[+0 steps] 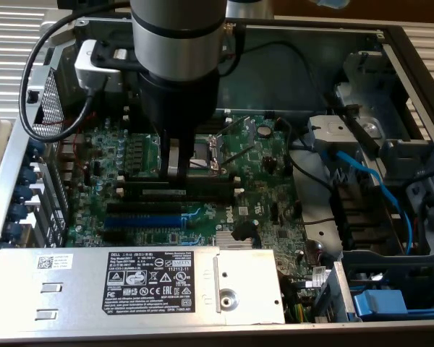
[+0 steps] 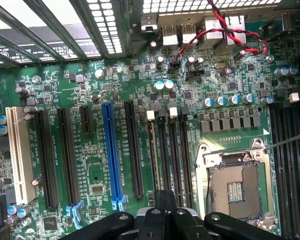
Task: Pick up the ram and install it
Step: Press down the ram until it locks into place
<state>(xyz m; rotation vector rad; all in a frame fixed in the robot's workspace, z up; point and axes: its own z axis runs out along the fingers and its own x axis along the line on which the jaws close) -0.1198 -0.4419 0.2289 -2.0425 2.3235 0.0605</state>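
Exterior view, taken from its left to its right: a black cable loop [image 1: 37, 108] hangs at the case's nine o'clock edge. At seven o'clock a grey metal cover [image 1: 72, 289] carries a black printed label [image 1: 158, 278]. On the green motherboard [image 1: 267, 188], a blue expansion slot [image 1: 141, 220] lies at about seven o'clock from the gripper [image 1: 175, 173]. The robot arm [image 1: 177, 50] comes down over the board's middle, and its claw is fully closed, its two flat fingers pressed together with their tips at the black memory slots [image 1: 181, 196].

The ram [image 1: 166, 192] shows as a dark strip with a pale label lying along those slots, directly at six o'clock of the fingertips and so near that I cannot tell whether it is touched, but it is not gripped. The open processor socket [image 1: 206, 152] sits at two o'clock of the claw, a small finned heatsink [image 1: 235, 242] at five o'clock. A blue cable [image 1: 376, 184] runs down the case's three o'clock side.

Wrist view: a white slot [image 2: 15, 150], then the blue expansion slot [image 2: 111, 150], then the black memory slots [image 2: 167, 150] with white end clips. The gripper [image 2: 165, 212] sits closed, in line with these memory slots. Beyond them is the bare processor socket [image 2: 235, 185], and red and black twisted wires [image 2: 230, 30] cross the rear ports.
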